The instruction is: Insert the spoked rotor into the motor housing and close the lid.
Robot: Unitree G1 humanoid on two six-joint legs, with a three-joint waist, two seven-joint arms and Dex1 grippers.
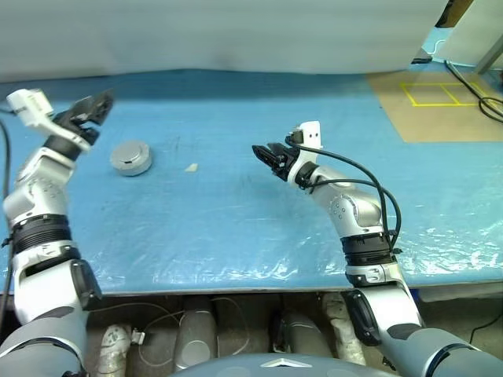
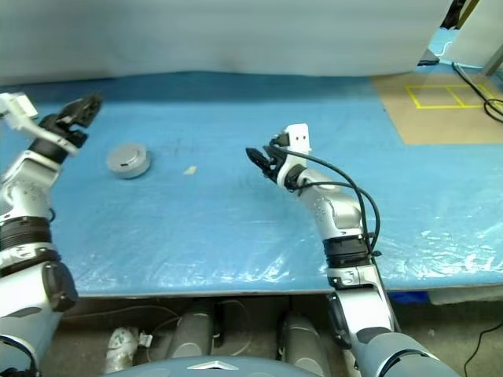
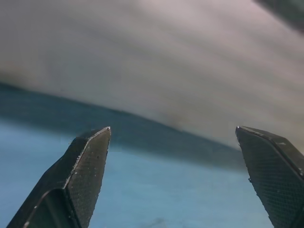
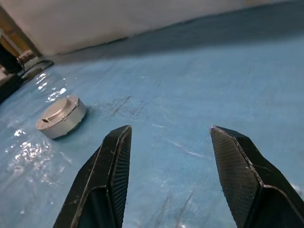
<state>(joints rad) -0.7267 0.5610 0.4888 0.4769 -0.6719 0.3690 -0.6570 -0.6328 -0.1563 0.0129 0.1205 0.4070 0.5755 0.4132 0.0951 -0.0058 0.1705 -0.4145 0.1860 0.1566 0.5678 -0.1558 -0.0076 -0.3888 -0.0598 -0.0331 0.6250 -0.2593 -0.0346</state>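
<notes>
One motor housing (image 1: 131, 157) sits on the blue table (image 1: 236, 212) at the left of the frame, its lid (image 4: 58, 112) on top, plain grey face up. Two grippers hang empty: the left gripper (image 1: 93, 108), upper left, fingers spread wide; the right gripper (image 1: 269, 155), centre, fingers apart. One small pale scrap (image 1: 191, 167) lies between.

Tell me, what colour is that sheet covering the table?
Blue sheet, seen best in the left eye view.

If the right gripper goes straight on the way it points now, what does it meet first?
Probably nothing: the right gripper, open and empty, points over bare blue table cover. The closed motor housing lies off to one side of that line, though depth is hard to judge.
</notes>
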